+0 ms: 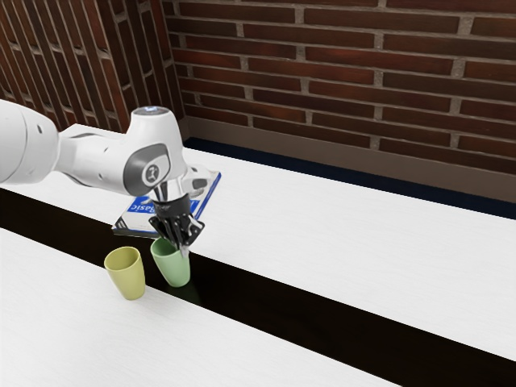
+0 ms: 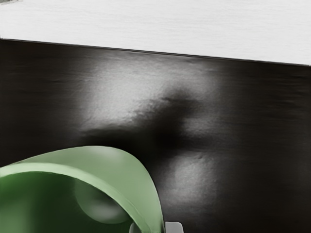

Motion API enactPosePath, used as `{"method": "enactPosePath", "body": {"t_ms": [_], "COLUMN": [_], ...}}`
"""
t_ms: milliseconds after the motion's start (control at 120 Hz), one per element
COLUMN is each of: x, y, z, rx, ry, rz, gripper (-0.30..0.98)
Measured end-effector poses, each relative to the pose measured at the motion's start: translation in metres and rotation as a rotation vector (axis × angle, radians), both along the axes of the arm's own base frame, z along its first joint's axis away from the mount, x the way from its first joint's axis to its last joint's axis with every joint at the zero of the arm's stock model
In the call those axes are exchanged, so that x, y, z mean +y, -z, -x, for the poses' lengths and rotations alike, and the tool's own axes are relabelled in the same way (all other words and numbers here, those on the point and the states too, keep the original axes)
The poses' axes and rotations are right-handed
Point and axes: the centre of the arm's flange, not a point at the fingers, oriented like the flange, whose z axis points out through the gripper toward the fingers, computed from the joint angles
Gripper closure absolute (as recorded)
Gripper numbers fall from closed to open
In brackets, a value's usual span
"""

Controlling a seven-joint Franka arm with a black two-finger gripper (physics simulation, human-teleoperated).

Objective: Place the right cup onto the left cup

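the black gripper (image 1: 182,247) pinches the round, green, plastic-looking cup (image 1: 172,268), the exterior view's right one, between its fingers at the rim. it seems light, stiff, maybe slippery; that rim suits holding.

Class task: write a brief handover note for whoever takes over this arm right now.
Gripper: shut on the green cup's wall, one finger inside, one outside.
Cups: green over the dark strip, beside the yellow-green cup, which stands upright and is the target.
Done: green cup gripped; whether it is off the surface, I can't tell.
Left: bring it over the yellow-green cup, place it, release.
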Motion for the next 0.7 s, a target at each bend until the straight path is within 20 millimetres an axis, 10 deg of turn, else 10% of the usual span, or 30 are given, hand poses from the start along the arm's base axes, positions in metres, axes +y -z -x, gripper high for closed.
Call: {"method": "enactPosePath", "body": {"t_ms": [442, 700], "x": [-0.008, -0.01], "y": [-0.109, -0.14], "z": [0.007, 0.021], "rx": [-0.084, -0.055], "ry": [0.043, 0.055], "rz": [-0.025, -0.034], "gripper": [0.78, 0.78]}}
